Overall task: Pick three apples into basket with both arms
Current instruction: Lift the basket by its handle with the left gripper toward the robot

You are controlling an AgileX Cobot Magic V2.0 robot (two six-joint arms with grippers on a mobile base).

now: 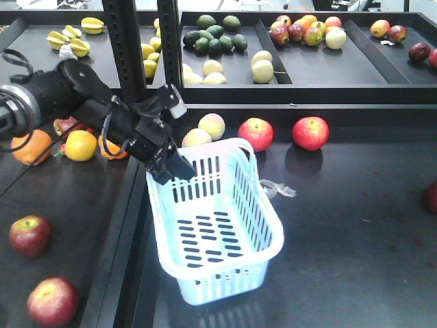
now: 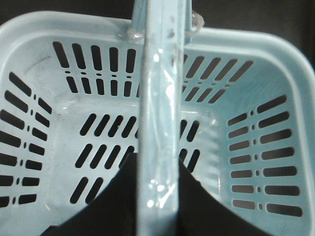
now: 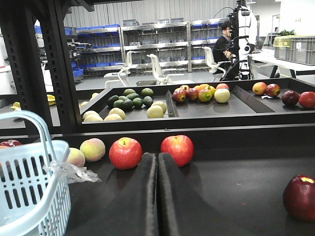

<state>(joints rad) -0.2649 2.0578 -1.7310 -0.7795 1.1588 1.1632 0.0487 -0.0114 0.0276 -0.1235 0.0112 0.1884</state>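
Because the left hand (image 1: 166, 169) is clamped only on the thin loop handle (image 2: 160, 123), with its dark fingers (image 2: 106, 206) on either side, the pale blue basket (image 1: 225, 273) sits tipped rather than level; I cannot tell whether its base rests on the table (image 1: 355, 225); a smooth, narrow handle could twist or slide in that grip, and the weight of a dropped apple would likely swing the basket or tip it further.

Its slotted floor is bare, so no apple is in yet; a red apple (image 1: 256, 133) and a second red apple (image 1: 311, 132) sit just behind the basket; two dark red apples (image 1: 29, 236) lie on the left part of the table, beyond a raised divider (image 1: 126, 232); another dark red apple (image 3: 300, 196) lies off to the right.

The right hand (image 3: 157, 156) has its fingers pressed flat together, holding nothing, and points between the two red apples; if it goes forward without spreading, it would probably nudge a round apple and send it rolling toward the peaches (image 3: 92, 149) or along the table; a crumpled plastic scrap (image 3: 69, 172) beside the basket could also snag; the left-side apples would force a reach across the basket.
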